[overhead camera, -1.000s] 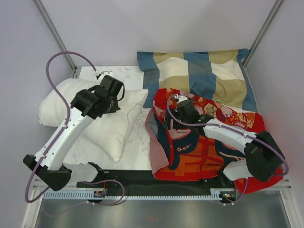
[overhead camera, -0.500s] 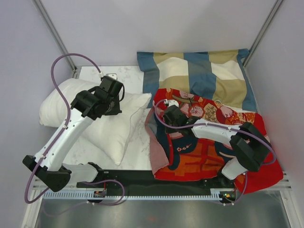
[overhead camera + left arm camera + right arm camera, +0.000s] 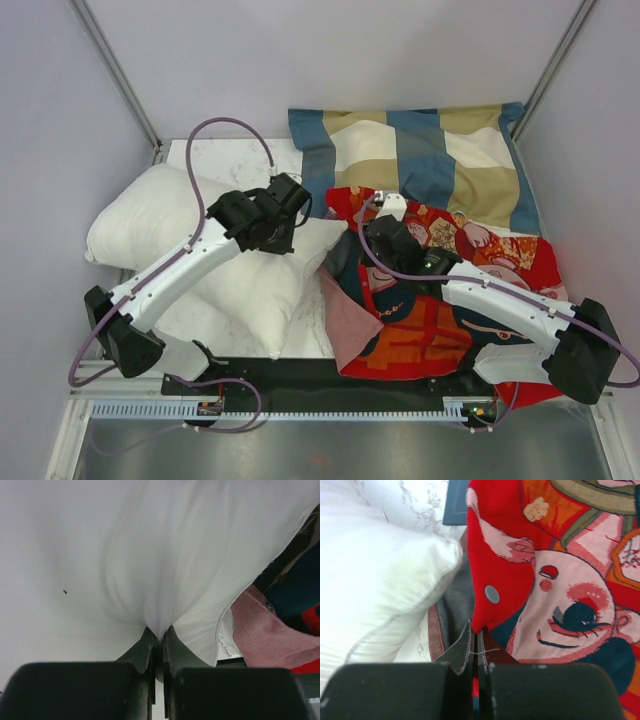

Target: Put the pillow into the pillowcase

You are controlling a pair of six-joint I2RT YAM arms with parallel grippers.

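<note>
Top view: a plump white pillow (image 3: 170, 225) lies on the left half of a pale marbled counter (image 3: 235, 160). One of its corners points right, toward the pillowcase (image 3: 440, 335). The left arm (image 3: 175, 272) reaches diagonally across the pillow, and its tip grips the fabric near that right-hand corner. The pillowcase is red with orange patterns and dark-blue-haired figures. It lies rumpled on the right half of the counter, toward the near edge. A flap of its dull pink inside is turned out along its left edge, just beside the pillow. The right arm (image 3: 505, 298) stretches over the pillowcase, and its tip sits at the case's upper-left edge, close to the pillow's corner. Behind the case, at the far right, lies a blue, tan and cream checked cloth (image 3: 420, 155). The case's back edge touches it.

Left wrist view: the left fingers (image 3: 165, 650) are clenched together on a pinched fold of the white pillow fabric. Creases fan upward from the pinch. At the right edge the pink lining and a bit of dark blue and red print show just past the pillow's seam.

Right wrist view: the right fingers (image 3: 465, 652) are clenched on the red edge of the pillowcase. A small round grey-blue snap (image 3: 492, 594) sits on the cloth just above the pinch. To the right is a printed cartoon face (image 3: 560, 610) with pink cheeks. The pillow's corner fills the left side, close to the case's opening, and a strip of counter shows above it.
</note>
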